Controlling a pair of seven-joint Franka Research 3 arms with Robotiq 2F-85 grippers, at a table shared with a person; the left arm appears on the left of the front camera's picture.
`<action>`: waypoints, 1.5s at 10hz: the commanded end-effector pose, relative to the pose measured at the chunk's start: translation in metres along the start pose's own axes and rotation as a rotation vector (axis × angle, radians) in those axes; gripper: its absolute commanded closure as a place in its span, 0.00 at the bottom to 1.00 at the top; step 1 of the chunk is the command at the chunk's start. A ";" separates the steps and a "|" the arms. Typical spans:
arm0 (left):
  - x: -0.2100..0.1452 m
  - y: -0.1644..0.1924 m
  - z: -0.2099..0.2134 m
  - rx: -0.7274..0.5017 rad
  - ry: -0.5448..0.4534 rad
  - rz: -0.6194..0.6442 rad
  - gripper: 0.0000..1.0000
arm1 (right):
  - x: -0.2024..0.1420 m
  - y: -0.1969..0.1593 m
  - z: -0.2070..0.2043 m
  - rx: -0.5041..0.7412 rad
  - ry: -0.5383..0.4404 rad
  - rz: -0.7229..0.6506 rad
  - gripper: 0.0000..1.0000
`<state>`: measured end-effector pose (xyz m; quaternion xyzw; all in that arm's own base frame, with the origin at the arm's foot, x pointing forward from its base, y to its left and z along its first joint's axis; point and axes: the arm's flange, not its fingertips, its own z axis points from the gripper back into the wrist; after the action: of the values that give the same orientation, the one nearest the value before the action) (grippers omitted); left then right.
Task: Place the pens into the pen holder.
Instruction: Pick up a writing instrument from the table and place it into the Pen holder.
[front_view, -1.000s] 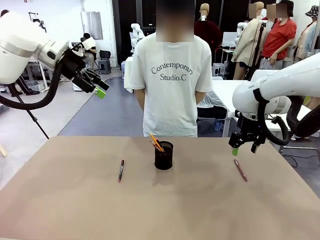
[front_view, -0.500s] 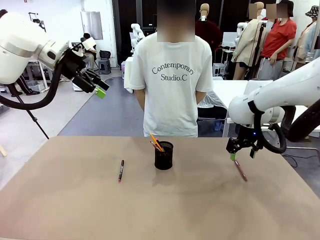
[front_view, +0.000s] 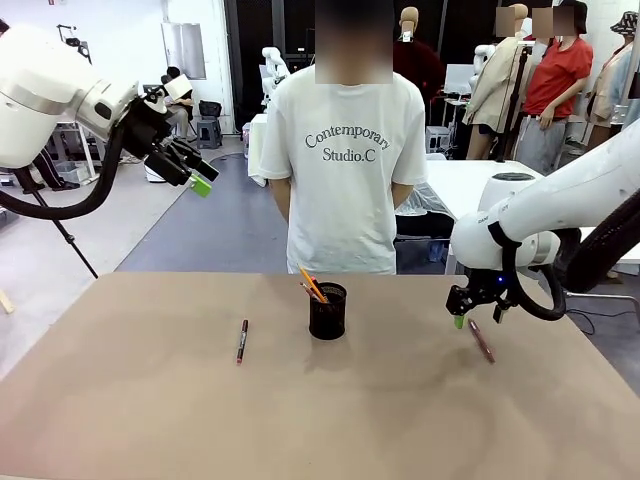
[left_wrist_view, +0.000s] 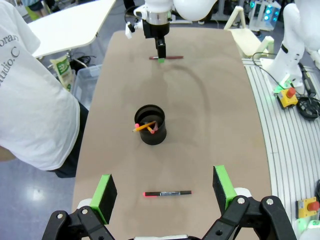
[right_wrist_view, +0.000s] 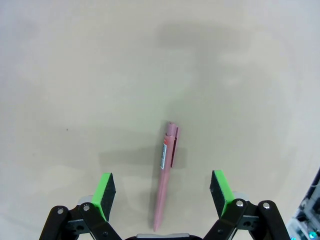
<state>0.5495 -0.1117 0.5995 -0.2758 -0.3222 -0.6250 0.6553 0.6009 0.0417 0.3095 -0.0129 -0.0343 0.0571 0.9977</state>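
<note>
**Desk:** Got far with the pens by that point?

**Photographer:** About halfway, by the look of it. Found the left pen (front_view: 242, 341) lying flat on the tabletop (front_view: 120, 420), well apart from everything else. Spotted the orange-yellow pencil (front_view: 311, 282) and at least one reddish stick standing in the pen holder (front_view: 327, 311) at mid-tabletop. Found the right pen (front_view: 482, 341) flat as well, off toward the right side. Judged two pens left to go in.

**Desk:** And the arms?

**Photographer:** Caught the left fingers (front_view: 203, 186) parked high above the tabletop's left end, angled down and inward, spread wide, gripping nothing. From that wrist, looked down on the left pen (left_wrist_view: 167, 193) far below between the pads, with the pen holder (left_wrist_view: 152, 125) beyond it. Caught the right fingers (front_view: 459, 322) low over the far end of the right pen, pointed straight down. Could not tell whether the tips touched the tabletop. From that wrist, saw them spread wide to either side of the right pen (right_wrist_view: 166, 175), clear of it on both sides, with nothing clamped yet.

**Desk:** Anything else in shot?

**Photographer:** Noted a person (front_view: 345, 180) standing at the far side, arms back, not joining in. Reckoned a close on the right pen the likely next step, a judgement only.
</note>
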 end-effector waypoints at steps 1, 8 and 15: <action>0.000 -0.001 0.000 0.001 0.000 -0.004 0.00 | -0.001 -0.003 0.006 0.003 0.001 -0.010 0.00; 0.000 -0.001 0.000 0.001 0.000 -0.004 0.00 | 0.004 0.004 0.000 0.037 0.009 -0.045 0.00; 0.000 -0.001 0.000 0.001 0.000 -0.004 0.00 | 0.011 0.014 -0.005 -0.005 -0.003 -0.055 0.81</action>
<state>0.5495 -0.1117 0.5995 -0.2758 -0.3222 -0.6250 0.6553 0.6034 0.0509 0.3052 -0.0058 -0.0283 0.0447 0.9986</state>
